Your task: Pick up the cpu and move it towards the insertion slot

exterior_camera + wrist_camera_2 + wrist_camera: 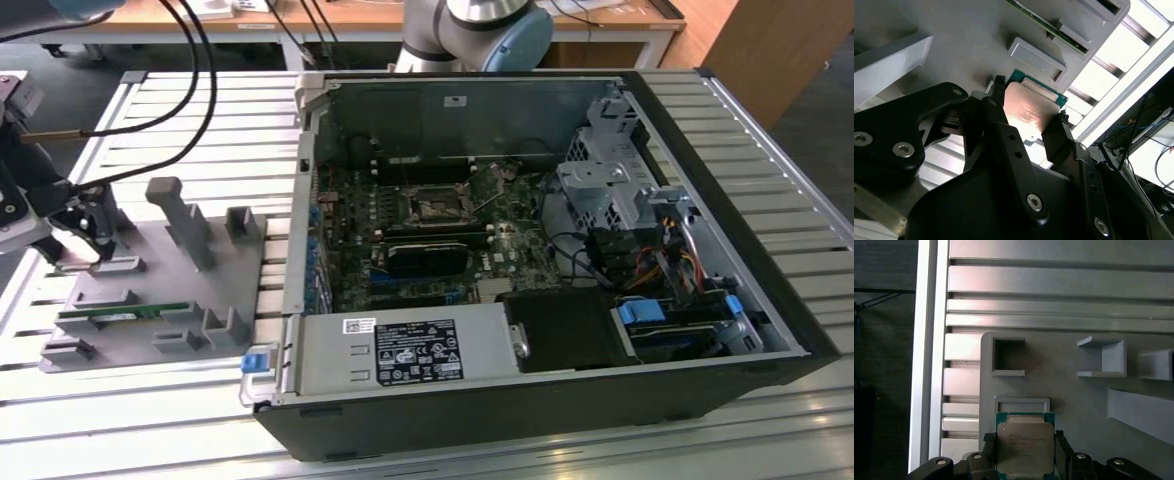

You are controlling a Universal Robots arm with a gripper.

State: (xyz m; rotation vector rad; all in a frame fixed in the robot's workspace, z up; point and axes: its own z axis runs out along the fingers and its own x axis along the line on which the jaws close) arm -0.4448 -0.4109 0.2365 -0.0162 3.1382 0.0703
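Two black fingers (988, 444) of the tool (1024, 438) are pinching the cpu (1025, 452) from opposite edges, clenched on it over the grey fixture plate (1074, 405). Whether the chip is lifting clear of the plate I cannot tell. One edge of it is being cut off by the frame in the first wrist view, and in the second wrist view the fingers are covering part of its sides. In the exterior view the tool (91, 240) is hanging at the far left over that plate on the slatted desk (160, 400), where the chip is too small to make out. A green memory stick (114, 315) is lying on the plate nearby. Well apart, toward the exterior view's right, the insertion slot (434, 207) is sitting inside the open computer case (534, 420).
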